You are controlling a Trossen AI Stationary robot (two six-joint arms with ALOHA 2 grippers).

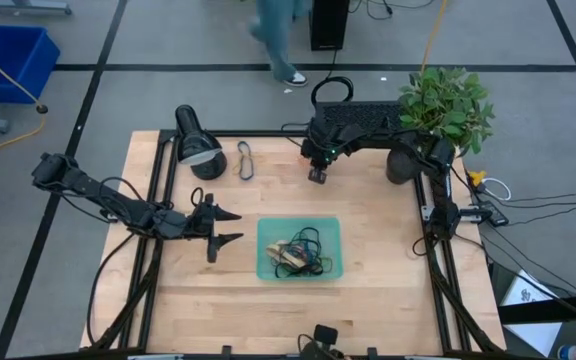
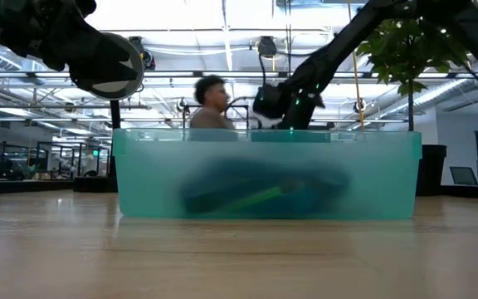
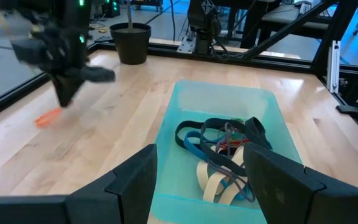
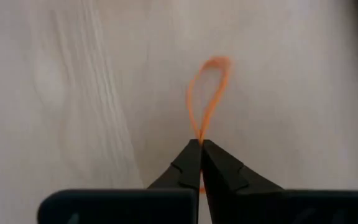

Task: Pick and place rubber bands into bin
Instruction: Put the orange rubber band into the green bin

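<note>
Bin: small see-through teal plastic tray (image 1: 299, 248) with round corners, near the middle of the light wooden bench (image 1: 378, 300), a bit toward the front edge.
In the bin: a tangled pile of thin floppy rubber bands (image 3: 225, 158) in black, blue, tan and red.
Right gripper: dark two-finger gripper (image 4: 200, 149) near the back edge of the bench, behind the bin, fingers pinched tight on a thin orange rubber band (image 4: 207, 96).
Orange rubber band: a narrow loop sticking out past the fingertips, over bare wood; a small orange bit also seen below that gripper in the left wrist view (image 3: 47, 116); well apart from the bin.
Left gripper: dark two-finger gripper (image 1: 227, 226) just beside the bin's left side, fingers spread wide apart, nothing between them.
Loose band: a long dark rubber band (image 1: 245, 160) flat on the bench near the back edge, between the lamp and the right gripper.
Lamp: black round desk lamp (image 1: 194, 142) at the back left corner of the bench, close behind the left gripper.
Plant: leafy green plant in a black round pot (image 1: 444, 108) at the back right corner, beside the right arm.
Off the bench: big deep blue crate (image 1: 10, 62) on the floor far to the back left; a person (image 1: 280, 40) walking on the floor behind the bench.
In the way: bare wood between the right gripper and the bin.
</note>
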